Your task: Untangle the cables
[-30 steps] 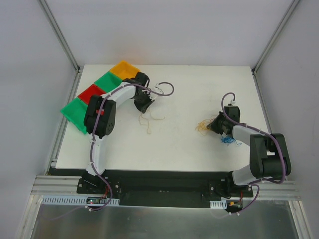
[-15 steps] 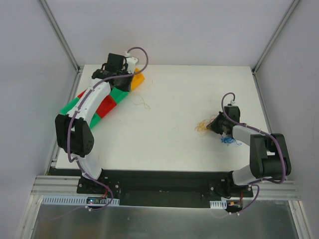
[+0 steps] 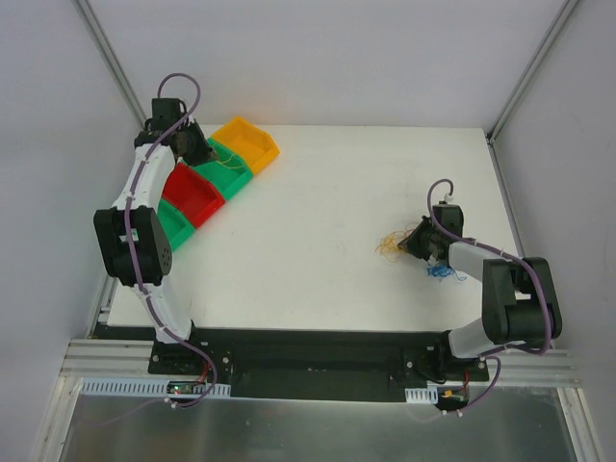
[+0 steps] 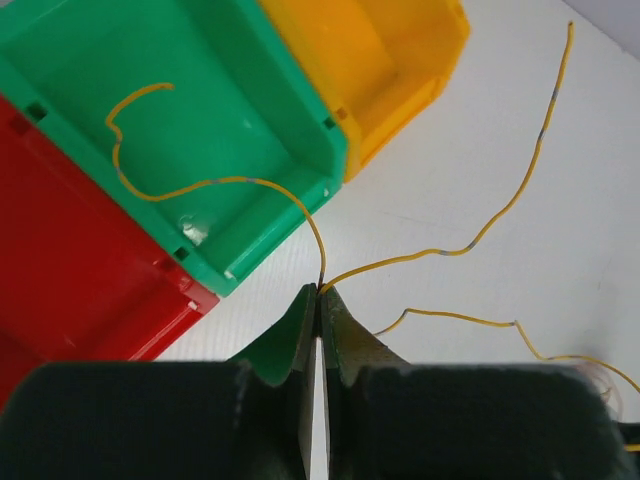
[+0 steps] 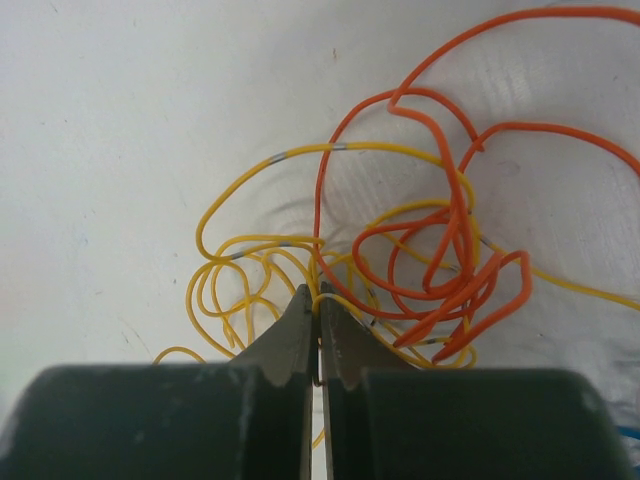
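In the left wrist view we lose the red bin (image 4: 70, 250) past the left edge, and one of the yellow wires (image 4: 515, 323) runs off the right. In the right wrist view, the frame cuts the orange loops (image 5: 319, 200). From above, the clump (image 3: 390, 246) is too fine for us to trace, partly under the right gripper (image 3: 414, 241).

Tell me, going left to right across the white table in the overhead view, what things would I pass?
Red bin → yellow bin → orange and yellow wire tangle → blue wires.
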Controlling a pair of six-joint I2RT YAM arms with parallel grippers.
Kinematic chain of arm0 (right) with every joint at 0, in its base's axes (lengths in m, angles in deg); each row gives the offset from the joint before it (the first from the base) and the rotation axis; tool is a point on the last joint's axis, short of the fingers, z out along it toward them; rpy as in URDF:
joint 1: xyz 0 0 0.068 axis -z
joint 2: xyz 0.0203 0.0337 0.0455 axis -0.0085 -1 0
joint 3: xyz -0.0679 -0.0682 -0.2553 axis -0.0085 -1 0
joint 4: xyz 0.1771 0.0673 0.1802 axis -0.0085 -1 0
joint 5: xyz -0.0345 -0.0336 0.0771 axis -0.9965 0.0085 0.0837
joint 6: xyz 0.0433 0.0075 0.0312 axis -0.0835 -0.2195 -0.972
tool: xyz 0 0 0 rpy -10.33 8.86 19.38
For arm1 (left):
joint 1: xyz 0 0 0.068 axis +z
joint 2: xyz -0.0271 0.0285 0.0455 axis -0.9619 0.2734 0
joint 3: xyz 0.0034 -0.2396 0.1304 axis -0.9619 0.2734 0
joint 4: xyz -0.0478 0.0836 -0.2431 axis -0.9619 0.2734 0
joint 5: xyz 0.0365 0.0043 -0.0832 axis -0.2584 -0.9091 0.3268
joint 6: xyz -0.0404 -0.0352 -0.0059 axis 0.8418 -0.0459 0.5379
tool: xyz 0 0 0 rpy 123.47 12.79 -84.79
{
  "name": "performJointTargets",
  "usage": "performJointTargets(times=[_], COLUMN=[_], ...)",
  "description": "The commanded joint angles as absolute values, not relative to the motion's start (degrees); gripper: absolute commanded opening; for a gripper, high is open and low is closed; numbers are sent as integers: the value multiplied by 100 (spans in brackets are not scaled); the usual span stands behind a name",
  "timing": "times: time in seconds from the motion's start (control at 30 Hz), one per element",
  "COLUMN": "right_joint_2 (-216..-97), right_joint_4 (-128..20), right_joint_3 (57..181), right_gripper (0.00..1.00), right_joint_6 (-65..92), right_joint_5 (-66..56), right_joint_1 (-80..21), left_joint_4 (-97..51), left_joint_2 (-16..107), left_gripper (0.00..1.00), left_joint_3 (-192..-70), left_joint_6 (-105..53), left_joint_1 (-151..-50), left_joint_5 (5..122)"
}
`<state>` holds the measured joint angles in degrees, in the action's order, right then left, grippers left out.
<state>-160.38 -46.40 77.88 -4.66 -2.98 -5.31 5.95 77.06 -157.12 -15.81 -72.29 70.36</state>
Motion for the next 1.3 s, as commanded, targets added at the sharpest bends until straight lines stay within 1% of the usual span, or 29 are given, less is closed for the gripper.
performJointTargets(times=[0.0,0.13,0.23,0.33,0.5,0.63,0.73,0.93,1.03,1.27], right_joint_2=[-15977,-15871,-15863,-15898,-15915,-15933,-15968,-16038,-16038,-16047], right_joint_4=[-4598,-4607,-4633,-4615,-4615,-4616,-4616,-4598,-4598,-4598], right_joint_3=[7924,7871,7880,7889,7906,7915,7915,7950,7950,7950], right_gripper=[0,0,0,0,0,0,0,0,1,0], right_joint_6=[-465,-421,-412,-430,-430,-430,-439,-456,-465,-465], right_joint_5=[-155,-314,-305,-270,-217,-217,-191,-121,-121,-112], right_joint_1=[-567,-576,-567,-576,-576,-576,-576,-585,-585,-585], left_joint_4=[365,136,-495,-909,-1639,-1623,-1535,-1149,-500,959], left_joint_2=[7436,7445,7357,7357,7033,6664,6601,6487,6469,6986], left_gripper=[0,0,0,0,0,0,0,0,0,0], left_joint_3=[-15062,-14578,-13955,-13585,-12741,-12275,-12011,-11922,-12202,-13343], left_joint_6=[-307,142,599,1082,2128,2331,2665,2929,3008,3228], left_joint_1=[-6624,-6219,-6026,-5771,-5384,-5155,-5023,-4970,-4970,-5075], left_joint_5=[7418,8412,9010,9555,9759,9145,9073,8776,8258,7089])
